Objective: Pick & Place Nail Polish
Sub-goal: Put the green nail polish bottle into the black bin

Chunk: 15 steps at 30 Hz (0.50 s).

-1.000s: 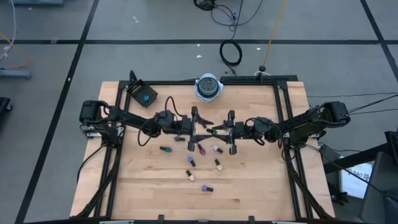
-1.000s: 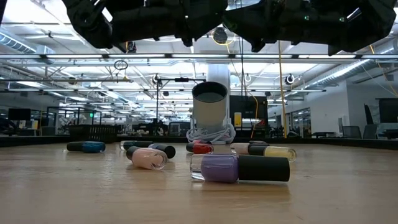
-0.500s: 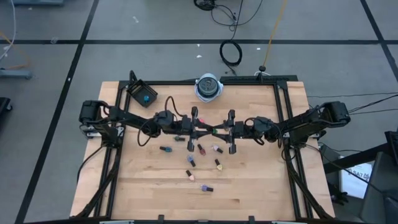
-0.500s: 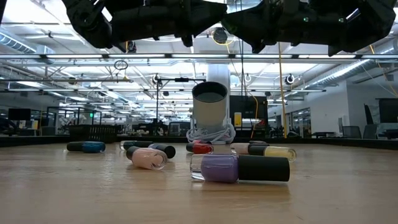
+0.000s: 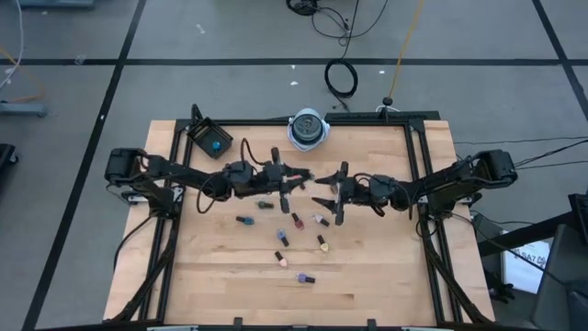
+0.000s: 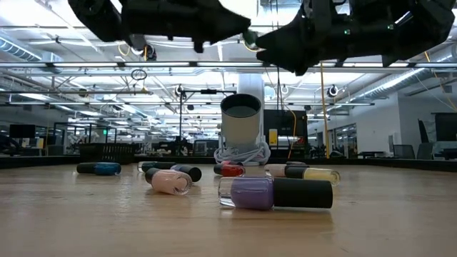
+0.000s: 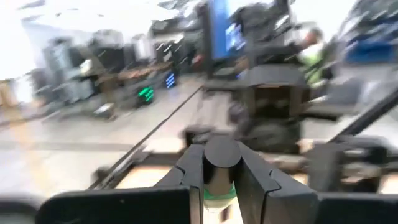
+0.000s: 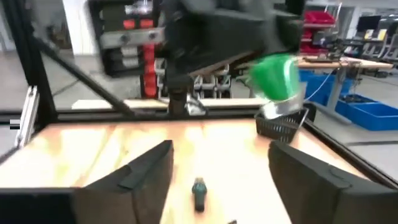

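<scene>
My left gripper (image 5: 301, 176) hangs above the table's middle, shut on a green nail polish bottle (image 7: 219, 186) with a dark cap. My right gripper (image 5: 320, 193) faces it from the right, close by and open, with nothing between its fingers (image 8: 149, 171). Its wrist view shows the green bottle (image 8: 277, 78) ahead in the other gripper. Several more bottles lie on their sides on the wood below, among them a purple one (image 6: 275, 193), a pink one (image 6: 170, 181) and a red one (image 6: 230, 170). My left gripper pinches the green bottle between its two fingers (image 7: 186, 177), which stand on either side of the dark cap (image 7: 221, 155) and the top of the green body. The fingers reach out level from the table's left. The bottle is lifted clear, high above the table.
A small black box (image 5: 209, 140) holding a teal bottle stands at the far left. A round white-and-blue disc (image 5: 308, 129) sits at the far edge, seen as a white cylinder (image 6: 241, 128) in the low view. A black frame (image 5: 418, 156) runs around the tabletop.
My left gripper has shut on the green bottle that my right gripper held. My right gripper has then opened and let go. My left gripper has risen a little, swung toward the far edge and drawn back to the left with the bottle.
</scene>
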Each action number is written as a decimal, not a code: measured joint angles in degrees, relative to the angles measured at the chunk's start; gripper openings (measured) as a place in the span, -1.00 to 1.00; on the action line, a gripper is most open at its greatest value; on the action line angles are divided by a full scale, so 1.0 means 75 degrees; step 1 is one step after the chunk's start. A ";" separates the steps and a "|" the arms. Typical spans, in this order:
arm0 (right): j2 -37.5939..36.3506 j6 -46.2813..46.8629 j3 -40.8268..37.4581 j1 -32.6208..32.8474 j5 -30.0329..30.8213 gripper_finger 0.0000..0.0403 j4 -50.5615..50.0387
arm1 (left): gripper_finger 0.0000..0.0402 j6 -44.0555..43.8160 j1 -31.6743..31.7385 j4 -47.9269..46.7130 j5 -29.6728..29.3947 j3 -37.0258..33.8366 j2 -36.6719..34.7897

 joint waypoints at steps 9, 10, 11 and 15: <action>0.0000 -0.0020 0.0000 -0.0023 0.0029 0.41 -0.0227 | -0.78 -0.0828 0.0081 -0.4439 -0.3897 0.0000 -0.1861; 0.0000 -0.0023 0.0000 -0.0045 0.0029 0.40 -0.0249 | -0.78 -0.1088 0.0151 -0.5085 -0.4212 0.0000 -0.2063; 0.0000 -0.0020 0.0000 -0.0064 0.0034 0.39 -0.0283 | -0.78 -0.1388 0.0245 -0.5685 -0.4442 0.0000 -0.2269; -0.0003 0.0033 0.0000 -0.0179 0.0041 0.36 -0.0466 | -0.78 -0.2436 0.0821 -0.7396 -0.4868 -0.0149 -0.2885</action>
